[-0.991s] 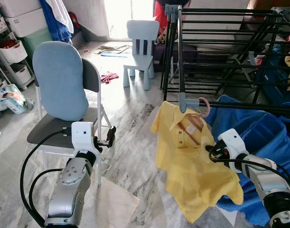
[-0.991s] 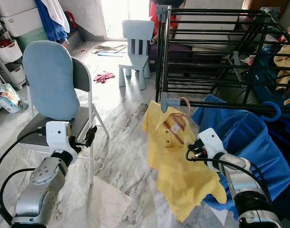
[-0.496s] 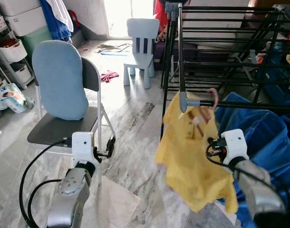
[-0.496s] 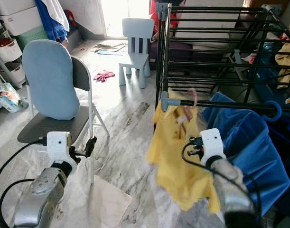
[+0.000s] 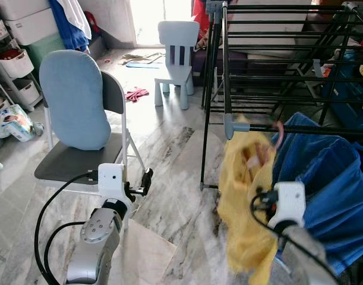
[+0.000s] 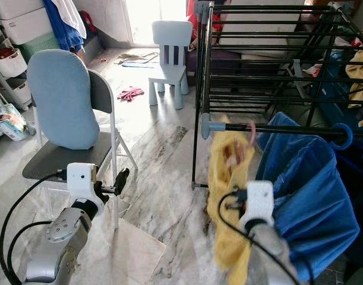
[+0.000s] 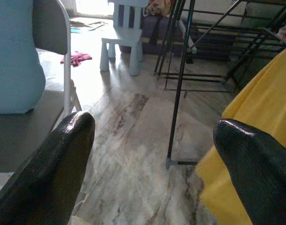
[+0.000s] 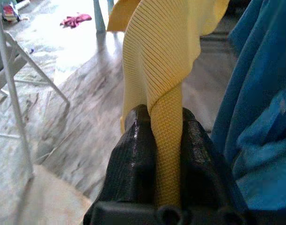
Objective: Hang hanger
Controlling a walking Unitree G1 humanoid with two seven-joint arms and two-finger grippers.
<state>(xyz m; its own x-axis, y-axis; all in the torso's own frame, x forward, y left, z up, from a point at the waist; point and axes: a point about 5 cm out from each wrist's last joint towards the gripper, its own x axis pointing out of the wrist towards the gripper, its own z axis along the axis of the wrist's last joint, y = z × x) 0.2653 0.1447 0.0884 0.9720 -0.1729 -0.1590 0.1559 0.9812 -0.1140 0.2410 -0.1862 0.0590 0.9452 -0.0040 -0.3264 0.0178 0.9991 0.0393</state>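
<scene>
One blue sheet [image 5: 324, 178] hangs touching the yellow shirt [image 5: 246, 202] on the rack [image 5: 288, 127].

Sunlit marble floor [image 5: 169, 154]; grey chair [image 5: 80, 113] with blue cushion, pale child's chair [image 5: 176, 56], perhaps a doorway behind.

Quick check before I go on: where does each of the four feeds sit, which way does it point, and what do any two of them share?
Left eye view: head, looking forward and down; left claw open over the marble floor, chair, drying rack.
Right eye view: same head, same scene; right arm by the yellow shirt.
Left wrist view: along its fingers, toward the rack leg.
Right wrist view: along the right claw, shut on the yellow shirt.
Shared: both wrist views show the shirt and floor.
</scene>
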